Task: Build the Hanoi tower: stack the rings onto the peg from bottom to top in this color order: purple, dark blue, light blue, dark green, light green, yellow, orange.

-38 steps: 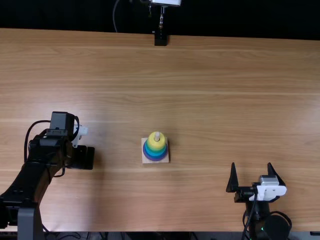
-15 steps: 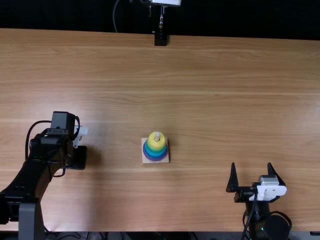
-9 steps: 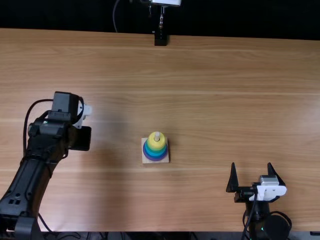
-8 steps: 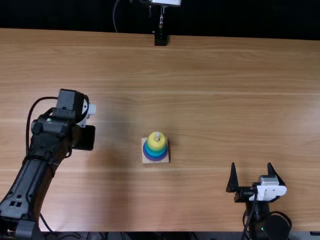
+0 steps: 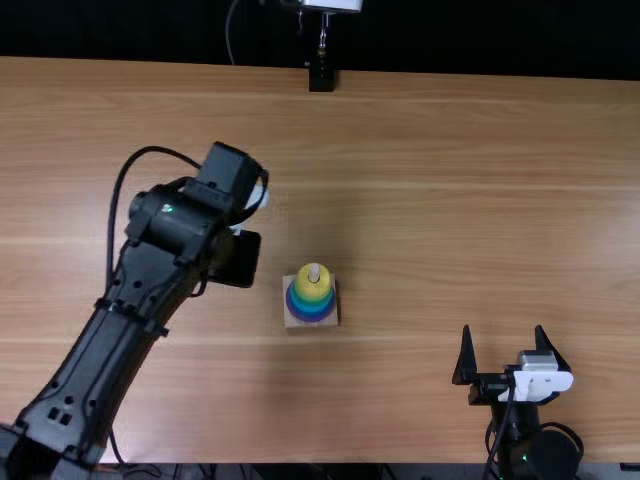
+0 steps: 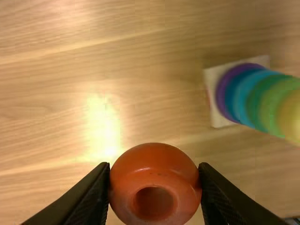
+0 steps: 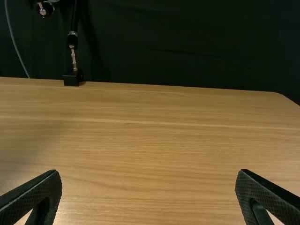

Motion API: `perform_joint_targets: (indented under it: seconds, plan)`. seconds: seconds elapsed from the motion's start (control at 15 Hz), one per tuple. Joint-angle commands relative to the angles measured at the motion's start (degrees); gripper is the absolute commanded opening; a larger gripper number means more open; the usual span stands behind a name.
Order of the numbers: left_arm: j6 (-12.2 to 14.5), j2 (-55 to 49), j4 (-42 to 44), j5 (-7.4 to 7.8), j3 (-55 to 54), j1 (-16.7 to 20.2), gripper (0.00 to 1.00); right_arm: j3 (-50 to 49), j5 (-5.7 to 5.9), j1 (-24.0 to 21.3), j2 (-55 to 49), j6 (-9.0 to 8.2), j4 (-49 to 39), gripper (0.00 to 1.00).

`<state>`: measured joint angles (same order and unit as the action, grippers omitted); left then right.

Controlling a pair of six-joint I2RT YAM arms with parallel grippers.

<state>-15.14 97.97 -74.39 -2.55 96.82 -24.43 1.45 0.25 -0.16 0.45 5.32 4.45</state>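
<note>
Left gripper [image 5: 237,260]: clamped on the orange ring [image 6: 154,161]
Right gripper [image 5: 503,330]: fingers wide apart, near the table's near edge
Peg [image 5: 314,271]: upright through 6 rings, purple ring [image 6: 224,91] lowest, yellow ring [image 5: 312,287] uppermost
Base [image 5: 290,319]: square, on the table [image 5: 400,180]

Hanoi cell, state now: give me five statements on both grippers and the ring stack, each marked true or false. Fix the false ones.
1. The left gripper holds the orange ring. True.
2. The right gripper is shut on a ring. False: its fingers stand wide apart, nothing between them.
3. The yellow ring tops the stack. True.
4. The purple ring lies directly under the yellow one. False: it is the lowest ring.
5. Orange is already on the peg. False: it is in the left gripper.
</note>
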Motion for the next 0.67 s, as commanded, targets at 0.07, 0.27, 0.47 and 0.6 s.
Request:
perform_joint_targets:
  seconds: [0.07, 0.27, 0.47, 0.6]
  plan:
    - [-4.06, 3.63, -1.44, 0.23, 6.81, -4.32, 0.00, -0.40, 0.70, -0.71, -0.45, 0.06, 0.57, 1.00]
    - [-7.01, 6.79, -1.44, 0.23, 11.73, -8.09, 0.00, -0.40, 0.70, -0.71, -0.45, 0.06, 0.57, 1.00]
    - [-7.33, 8.99, -2.50, 0.12, 14.98, -10.20, 0.00, -0.40, 0.70, -0.71, -0.45, 0.06, 0.47, 1.00]
    - [-8.38, 9.25, -3.02, 0.12, 16.74, -11.26, 0.00, -0.40, 0.70, -0.71, -0.45, 0.06, 0.47, 1.00]
